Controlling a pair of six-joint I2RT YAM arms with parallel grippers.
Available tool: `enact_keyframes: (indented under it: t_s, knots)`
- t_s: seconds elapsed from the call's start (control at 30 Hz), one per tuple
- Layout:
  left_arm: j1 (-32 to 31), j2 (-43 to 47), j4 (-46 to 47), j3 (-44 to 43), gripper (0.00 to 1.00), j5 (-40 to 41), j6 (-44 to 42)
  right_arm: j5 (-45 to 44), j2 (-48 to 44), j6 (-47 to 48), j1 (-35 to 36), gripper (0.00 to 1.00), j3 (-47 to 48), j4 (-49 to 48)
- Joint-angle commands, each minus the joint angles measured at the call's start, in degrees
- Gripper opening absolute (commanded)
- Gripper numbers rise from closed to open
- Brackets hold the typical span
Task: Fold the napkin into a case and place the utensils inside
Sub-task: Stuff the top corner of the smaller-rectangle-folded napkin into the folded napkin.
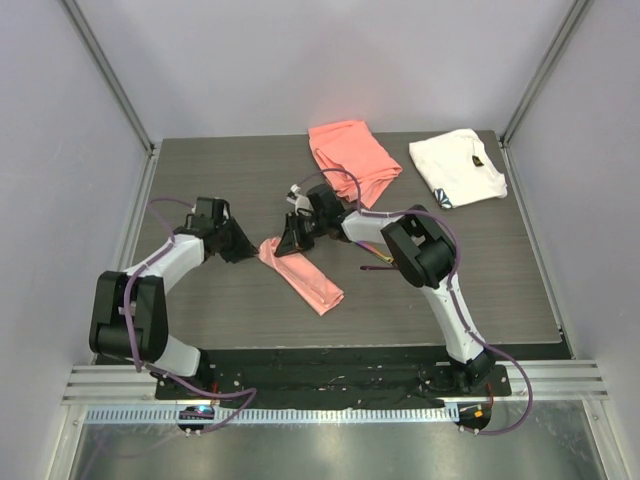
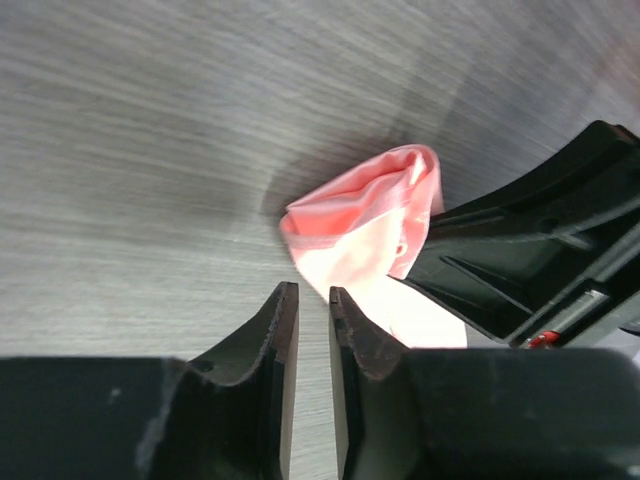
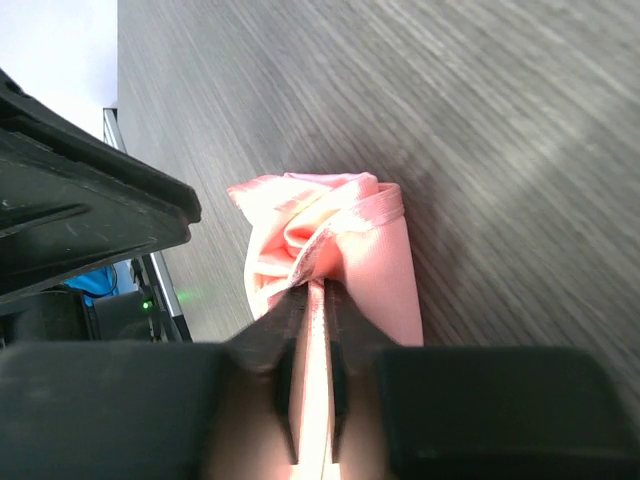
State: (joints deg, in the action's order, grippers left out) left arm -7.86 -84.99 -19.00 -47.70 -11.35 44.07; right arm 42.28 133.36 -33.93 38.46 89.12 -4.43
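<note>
The napkin point(image 1: 305, 275), glossy pale pink, lies folded as a narrow oblong case in the middle of the table. My right gripper point(image 1: 292, 240) is shut on its bunched upper end, with cloth pinched between the jaws in the right wrist view point(image 3: 317, 285). My left gripper point(image 1: 246, 250) sits just left of that end; its jaws stand almost together with nothing between them point(image 2: 312, 290). The napkin's end shows in the left wrist view point(image 2: 365, 215) and in the right wrist view point(image 3: 380, 260). One slim dark utensil point(image 1: 377, 266) lies by the right arm; a rainbow-coloured one shows partly beside it.
A thicker coral-orange cloth point(image 1: 350, 158) lies at the back centre. A white cloth with a dark mark point(image 1: 458, 166) lies at the back right. Grey walls enclose the table on three sides. The right arm's elbow point(image 1: 415, 245) hangs over the centre right.
</note>
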Motion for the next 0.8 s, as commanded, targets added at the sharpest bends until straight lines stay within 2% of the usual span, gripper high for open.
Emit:
enact_keyframes:
  t_s: [0.0, 0.07, 0.1, 0.2, 0.37, 0.6, 0.77]
  knots:
    - [-0.23, -0.44, 5.65, -1.24, 0.20, -3.41, -0.13, -0.97, -3.37, 1.06, -0.84, 0.11, 0.18, 0.12]
    - [-0.67, -1.14, 4.51, -2.39, 0.20, -3.41, -0.04, -1.06, -3.54, 1.06, -0.93, 0.03, 0.00, 0.12]
    - [-1.02, -1.32, 4.15, -3.79, 0.24, -3.67, -0.30, -0.97, -3.72, 1.06, -1.01, 0.01, 0.00, 0.12]
    - [-3.82, -2.89, 1.00, -7.39, 0.29, -0.69, -0.74, -1.24, -3.72, 0.97, -1.28, 0.01, 0.17, -0.06]
    - [-8.22, -8.68, -7.18, -15.29, 0.24, 7.21, -1.71, -1.24, -3.37, 0.53, -1.45, 0.01, 0.88, -0.23]
    - [-9.89, -14.67, -10.79, -20.58, 0.15, 10.02, -2.41, -0.97, -3.37, 0.36, -1.54, 0.01, 1.23, -0.41]
    - [-11.39, -16.43, -14.31, -23.92, 0.14, 13.81, -3.56, -0.80, -3.46, 0.53, -1.63, 0.01, 1.05, -0.50]
